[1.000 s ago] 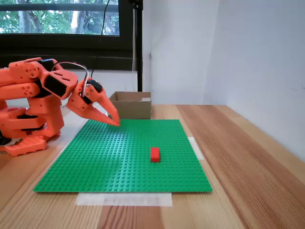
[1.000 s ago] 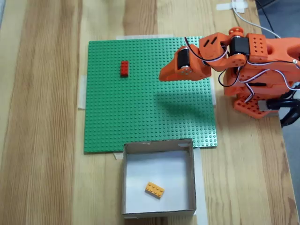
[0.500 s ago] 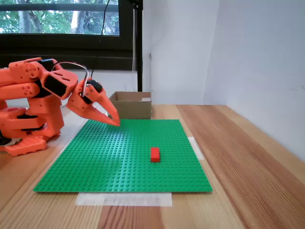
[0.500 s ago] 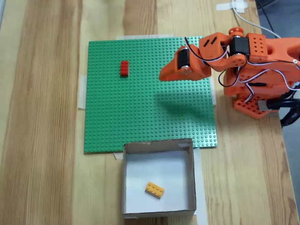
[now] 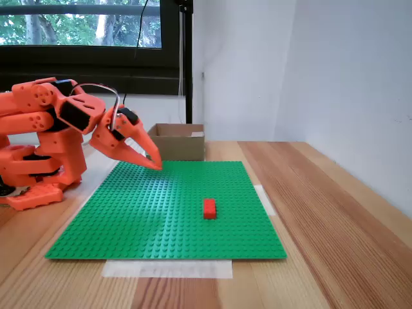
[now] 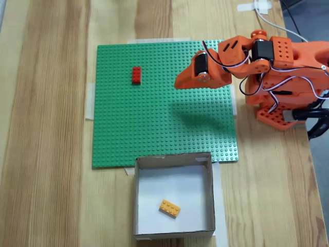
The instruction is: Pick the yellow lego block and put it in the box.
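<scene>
Red brick [image 5: 209,208]: seen nearest in the side fixed view, seated on the green baseplate [image 5: 161,219].
Gripper [image 5: 156,165]: held low over the baseplate's far left part in that view, jaws closed, nothing gripped.
Box [image 6: 174,195]: placed just past the baseplate's far edge.
Yellow lego block [image 6: 169,208]: found lying on the box floor, well apart from the gripper [image 6: 177,83].

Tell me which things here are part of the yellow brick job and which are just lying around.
Part of the job: yellow brick, lying inside the box; gripper, empty above the green baseplate.
Just lying around: red brick, white cable.
</scene>
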